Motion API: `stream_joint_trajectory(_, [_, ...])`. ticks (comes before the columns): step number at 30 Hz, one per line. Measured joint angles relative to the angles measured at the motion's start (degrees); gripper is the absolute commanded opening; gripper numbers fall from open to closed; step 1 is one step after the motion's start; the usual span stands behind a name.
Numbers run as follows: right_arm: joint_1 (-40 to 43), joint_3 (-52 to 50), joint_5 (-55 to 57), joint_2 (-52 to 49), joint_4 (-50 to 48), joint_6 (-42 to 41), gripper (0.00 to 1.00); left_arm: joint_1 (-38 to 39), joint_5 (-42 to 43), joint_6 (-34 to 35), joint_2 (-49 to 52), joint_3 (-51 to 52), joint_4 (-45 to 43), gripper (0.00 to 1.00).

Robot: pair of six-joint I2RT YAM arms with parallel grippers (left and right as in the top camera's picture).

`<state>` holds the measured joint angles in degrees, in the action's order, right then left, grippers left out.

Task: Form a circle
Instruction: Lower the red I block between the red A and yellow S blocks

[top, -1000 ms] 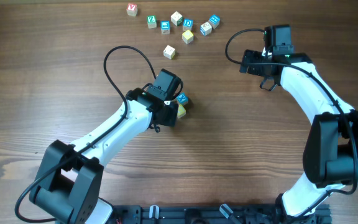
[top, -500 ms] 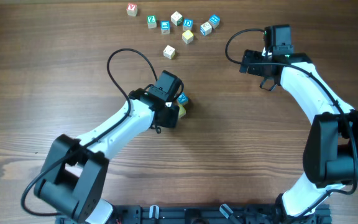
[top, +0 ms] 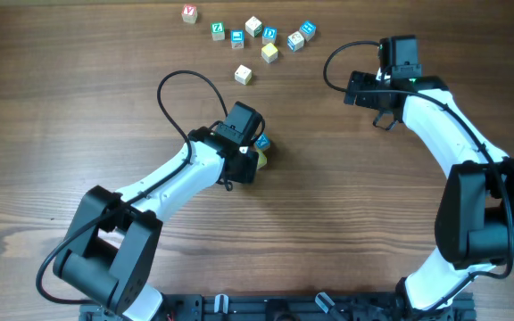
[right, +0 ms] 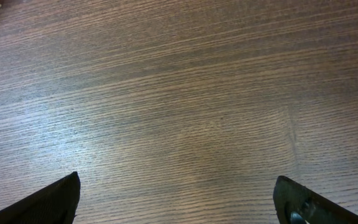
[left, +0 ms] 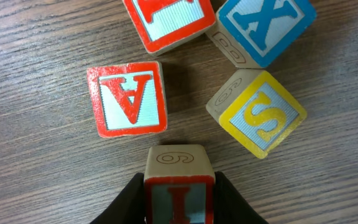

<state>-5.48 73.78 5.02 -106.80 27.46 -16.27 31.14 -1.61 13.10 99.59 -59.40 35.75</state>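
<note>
Here, the circle (top: 261,144) was a tight ring of five cubes. Taking the red A cube (left: 128,99) as marker, in the left wrist view another red cube (left: 166,18) sat just above it. The blue X cube (left: 266,25) and yellow S cube (left: 257,112) lay to its right, and the red I cube (left: 179,193) just below. The left fingers (left: 128,205) flanked the red I cube, but whether they were clamped couldn't be told. The right fingers (right: 48,202) stood wide apart over the surface (right: 179,93), well away from the red A cube.

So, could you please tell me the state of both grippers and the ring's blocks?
Left gripper: closely flanking red I block, grip unclear.
Right gripper: open, empty.
Red I block: sits inside the left gripper.
Red A block: flat, free.
Yellow S block: flat, free.
Blue X block: flat, free.
Top red block: flat, partly out of frame.
</note>
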Motion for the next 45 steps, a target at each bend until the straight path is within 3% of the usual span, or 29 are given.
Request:
stream_joint_trajectory(25, [0.0, 0.0, 0.0, 0.0, 0.0, 0.0, 1.0, 0.0, 0.0, 0.0, 0.0, 0.0, 0.0, 0.38])
stream_joint_trajectory(31, [0.0, 0.0, 0.0, 0.0, 0.0, 0.0, 1.0, 0.0, 0.0, -0.04, 0.0, 0.0, -0.02, 0.32])
stream_joint_trajectory(45, [0.0, 0.0, 0.0, 0.0, 0.0, 0.0, 1.0, 0.0, 0.0, -0.02, 0.0, 0.0, -0.39, 0.32])
